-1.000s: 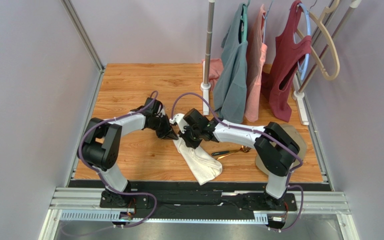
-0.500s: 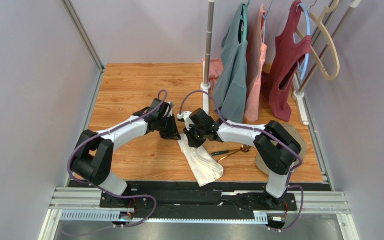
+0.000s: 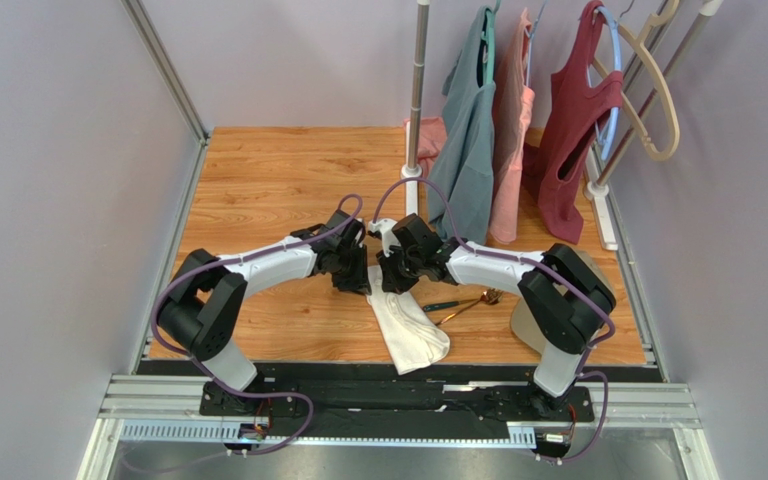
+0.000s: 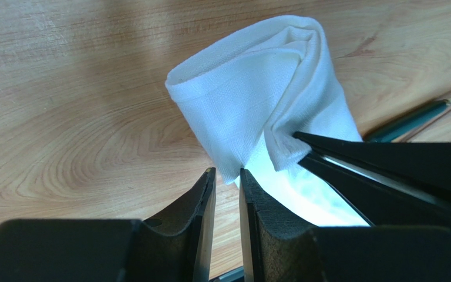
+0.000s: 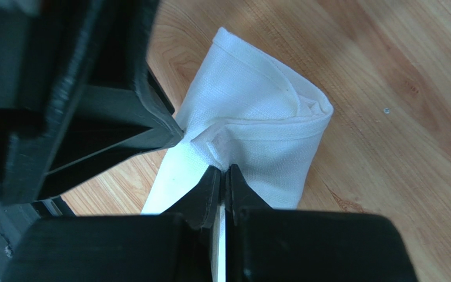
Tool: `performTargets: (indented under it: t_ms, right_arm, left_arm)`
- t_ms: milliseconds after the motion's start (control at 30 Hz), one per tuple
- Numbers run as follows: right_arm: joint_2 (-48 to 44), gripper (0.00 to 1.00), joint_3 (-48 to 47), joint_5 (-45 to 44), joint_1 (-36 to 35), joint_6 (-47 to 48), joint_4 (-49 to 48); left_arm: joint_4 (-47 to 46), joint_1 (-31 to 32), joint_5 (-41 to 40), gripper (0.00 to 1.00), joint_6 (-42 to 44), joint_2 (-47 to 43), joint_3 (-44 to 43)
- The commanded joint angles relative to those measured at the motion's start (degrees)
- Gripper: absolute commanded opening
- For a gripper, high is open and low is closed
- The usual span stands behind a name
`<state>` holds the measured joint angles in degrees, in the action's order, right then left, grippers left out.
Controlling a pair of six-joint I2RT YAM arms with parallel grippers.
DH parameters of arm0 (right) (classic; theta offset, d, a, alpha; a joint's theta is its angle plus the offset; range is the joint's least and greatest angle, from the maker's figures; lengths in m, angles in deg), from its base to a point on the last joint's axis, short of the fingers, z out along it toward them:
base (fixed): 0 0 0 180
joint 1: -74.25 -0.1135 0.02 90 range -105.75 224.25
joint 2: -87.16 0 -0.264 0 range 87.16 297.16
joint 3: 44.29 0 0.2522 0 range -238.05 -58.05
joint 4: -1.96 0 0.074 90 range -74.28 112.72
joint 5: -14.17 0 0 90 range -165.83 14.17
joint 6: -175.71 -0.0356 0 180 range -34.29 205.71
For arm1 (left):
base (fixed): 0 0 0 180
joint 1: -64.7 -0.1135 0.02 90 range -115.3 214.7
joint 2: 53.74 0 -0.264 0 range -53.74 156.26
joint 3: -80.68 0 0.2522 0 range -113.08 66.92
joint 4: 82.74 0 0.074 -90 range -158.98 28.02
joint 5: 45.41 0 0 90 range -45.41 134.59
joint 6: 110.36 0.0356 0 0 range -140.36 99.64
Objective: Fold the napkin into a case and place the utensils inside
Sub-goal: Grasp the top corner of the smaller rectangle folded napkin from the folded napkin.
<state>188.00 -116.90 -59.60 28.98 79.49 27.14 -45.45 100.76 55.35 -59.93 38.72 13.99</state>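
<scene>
The white napkin (image 3: 410, 326) lies folded in a long loose roll on the wooden table (image 3: 258, 190), its far end lifted. My right gripper (image 5: 225, 168) is shut on a fold of that raised end (image 5: 257, 117). Just to its left, my left gripper (image 4: 226, 171) is open by a narrow gap; the napkin (image 4: 257, 100) hangs just past its tips, and wood shows between the fingers. In the top view the two grippers (image 3: 363, 283) (image 3: 391, 282) nearly touch. The utensils (image 3: 463, 301) lie on the table right of the napkin; one dark handle (image 4: 407, 120) shows in the left wrist view.
A garment rack with hanging clothes (image 3: 478, 130) and its pole (image 3: 416, 100) stands at the back right. A beige round object (image 3: 598, 285) sits under the right arm's elbow. Walls close the table at left and right.
Both grippers moved right and slightly nearer, carrying the napkin's raised end along. The left jaws opened and let go of the cloth; the right stayed shut on it.
</scene>
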Motion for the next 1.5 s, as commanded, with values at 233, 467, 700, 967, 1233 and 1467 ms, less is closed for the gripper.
performTargets:
  t_ms: [233, 467, 700, 967, 1233, 1467]
  right_arm:
    - [-2.84, 0.00, 1.11, 2.23, 0.28, -1.78, -2.46]
    - [-2.93, 0.00, 1.37, 2.49, 0.28, -2.31, -2.45]
    - [-2.93, 0.00, 1.72, 2.67, 0.28, -2.48, -2.46]
    - [-3.37, 0.00, 1.28, 0.83, 0.28, -0.47, 1.14]
    - [-4.07, 0.00, 1.55, 1.52, 0.36, 1.12, 1.85]
    - [-2.75, 0.00, 1.55, 1.88, 0.36, 1.12, 1.67]
  left_arm:
    - [2.93, 2.88, -8.66, 0.31, -0.33, 2.45, -6.04]
    - [0.82, 2.88, -5.32, 0.33, -1.65, 4.65, -5.78]
    - [1.17, 2.88, -6.11, 0.33, -1.82, 5.27, -6.14]
    - [2.14, 2.88, -6.55, 0.00, -1.73, 4.13, -7.02]
    - [-0.59, 2.27, -4.35, 0.00, -3.32, -1.40, -4.91]
    - [-4.98, 1.30, -2.41, 0.00, -5.60, -3.87, -1.66]
